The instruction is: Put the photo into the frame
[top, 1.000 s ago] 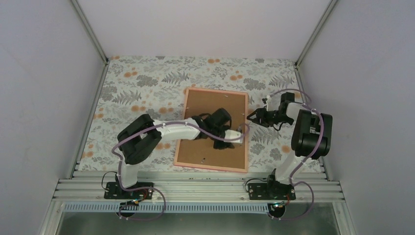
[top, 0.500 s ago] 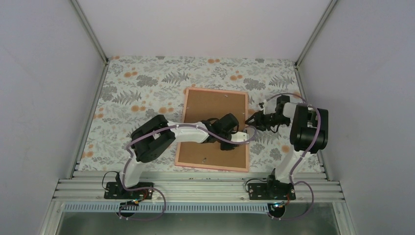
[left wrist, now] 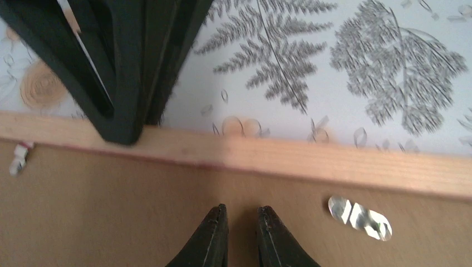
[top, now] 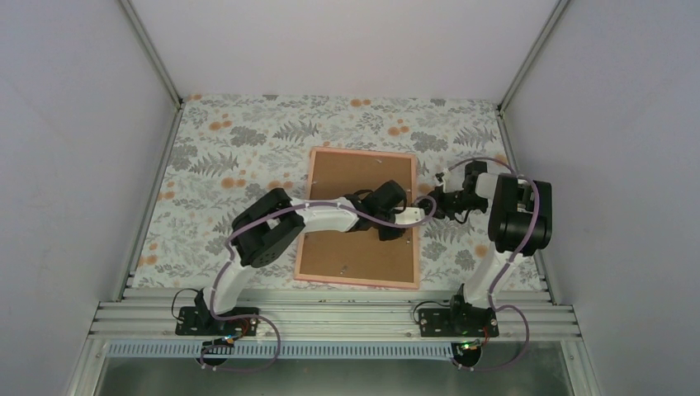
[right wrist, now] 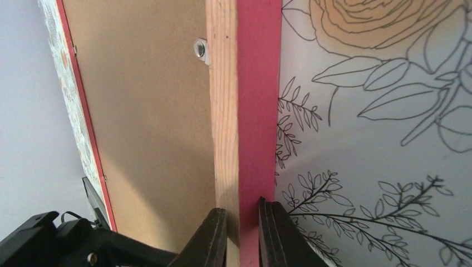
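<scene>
The pink frame point(top: 355, 281) lies face down on the floral cloth, with the brown backing board point(top: 347, 247) seated in it. The photo is not in view. My left gripper point(top: 409, 219) rests on the board just inside the frame's right rail point(left wrist: 334, 161). In the left wrist view its tips point(left wrist: 242, 214) are almost together with nothing between them. My right gripper point(top: 428, 206) is at that same rail. In the right wrist view point(right wrist: 243, 214) its jaws are shut on the pink and bare-wood rail point(right wrist: 259, 111).
A silver retaining tab point(left wrist: 359, 218) lies on the board by the rail, right of my left fingertips. Another tab point(right wrist: 200, 50) sits farther along the rail. The right gripper's black fingers point(left wrist: 111, 72) cross the rail near my left gripper. White walls enclose the cloth.
My left gripper has slid across the backing board up and right to the frame's right rail. My right gripper has closed on that rail.
</scene>
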